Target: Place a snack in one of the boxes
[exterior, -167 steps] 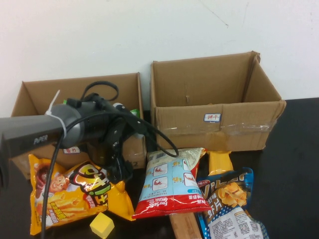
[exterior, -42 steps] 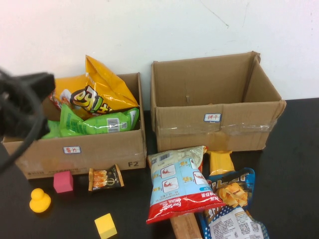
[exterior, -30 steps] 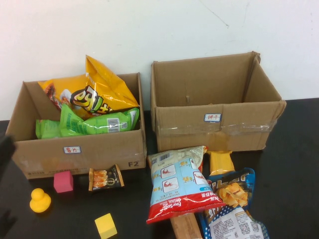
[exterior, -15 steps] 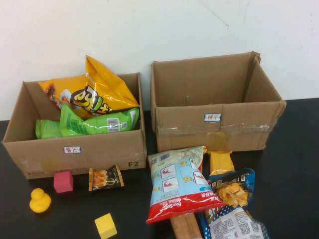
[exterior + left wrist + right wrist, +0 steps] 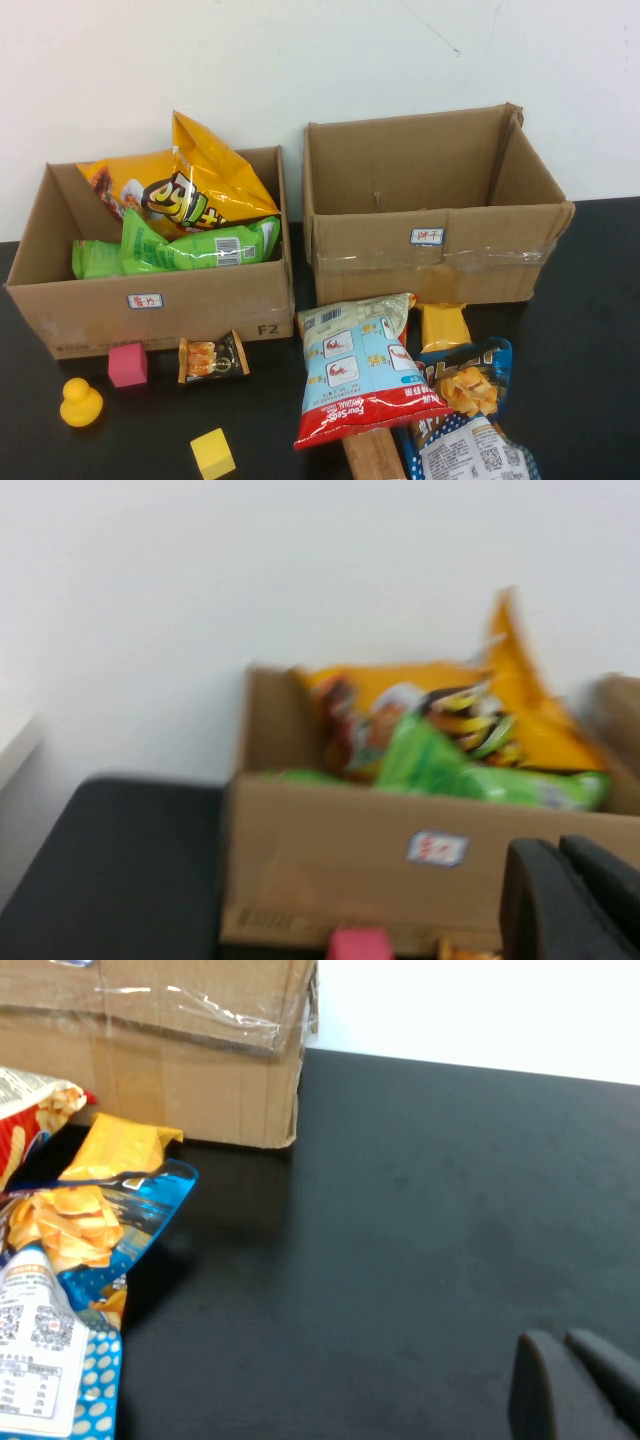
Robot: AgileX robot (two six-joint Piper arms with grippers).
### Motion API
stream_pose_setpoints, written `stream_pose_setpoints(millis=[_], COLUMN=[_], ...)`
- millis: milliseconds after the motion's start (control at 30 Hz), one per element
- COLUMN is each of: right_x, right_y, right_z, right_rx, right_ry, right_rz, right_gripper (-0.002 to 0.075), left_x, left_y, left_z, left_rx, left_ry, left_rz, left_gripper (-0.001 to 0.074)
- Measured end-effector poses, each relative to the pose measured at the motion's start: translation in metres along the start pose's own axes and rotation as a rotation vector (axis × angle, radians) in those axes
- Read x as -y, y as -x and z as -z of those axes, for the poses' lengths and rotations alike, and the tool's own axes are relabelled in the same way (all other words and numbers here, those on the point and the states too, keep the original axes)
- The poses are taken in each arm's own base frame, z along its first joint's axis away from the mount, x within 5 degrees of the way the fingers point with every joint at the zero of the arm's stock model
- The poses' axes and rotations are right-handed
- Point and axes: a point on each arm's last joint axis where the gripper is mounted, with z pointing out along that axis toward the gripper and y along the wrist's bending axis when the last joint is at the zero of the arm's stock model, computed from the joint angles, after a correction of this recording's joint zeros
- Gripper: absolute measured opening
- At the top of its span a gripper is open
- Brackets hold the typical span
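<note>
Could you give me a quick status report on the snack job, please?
Left gripper shut, clear of left box. Right gripper shut, parked over bare table. Snack in left box, on green bags. Nothing obstructing.

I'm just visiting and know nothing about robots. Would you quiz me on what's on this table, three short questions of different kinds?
1. True or false: the yellow-orange chip bag lies in the left box.
2. Which is empty: A) left box, B) right box?
3. What toy animal sits in front of the left box?

Key: 1 true. 2 B. 3 yellow duck. Left gripper hangs shut before the left box; right gripper shut over bare table.
</note>
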Motion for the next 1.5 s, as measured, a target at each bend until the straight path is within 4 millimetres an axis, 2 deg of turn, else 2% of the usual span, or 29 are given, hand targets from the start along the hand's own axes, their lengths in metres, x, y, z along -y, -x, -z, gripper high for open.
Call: stream_pose_setpoints(millis=[133,233,433,600,967,1500], right_x=[0.000,0.000,0.000,0.000,0.000,0.000], right_y=[0.000,0.000,0.000,0.000,0.000,0.000], right_z=[0.000,0.000,0.000,0.000,0.000,0.000], right_rx=[0.000,0.000,0.000,0.000,0.000,0.000], right_ry=[0.000,0.000,0.000,0.000,0.000,0.000], right_rz=[0.000,0.000,0.000,-0.002,-0.002,-0.002], right_gripper=[-0.0001,-0.0001,-0.0001,-0.0001,-0.0001,-0.0001], left_x=[-0.011,-0.015,-0.016,-0.016,-0.018,-0.019], left_y=[-0.019,-0.020,-0.022,-0.035,-0.035,-0.035], left_z=[-0.003,-0.003,-0.003,-0.002,-0.001,-0.001], left_rx=[-0.031,-0.022,-0.050,-0.197,-0.207,-0.208], left_ry=[0.100,0.137,0.155,0.146,0.168,0.170], left_rz=[0.089,0.103,0.053,-0.028,-0.141,-0.151], left_gripper=[-0.0001,-0.0001,-0.0001,-0.0001,-0.0001,-0.0001])
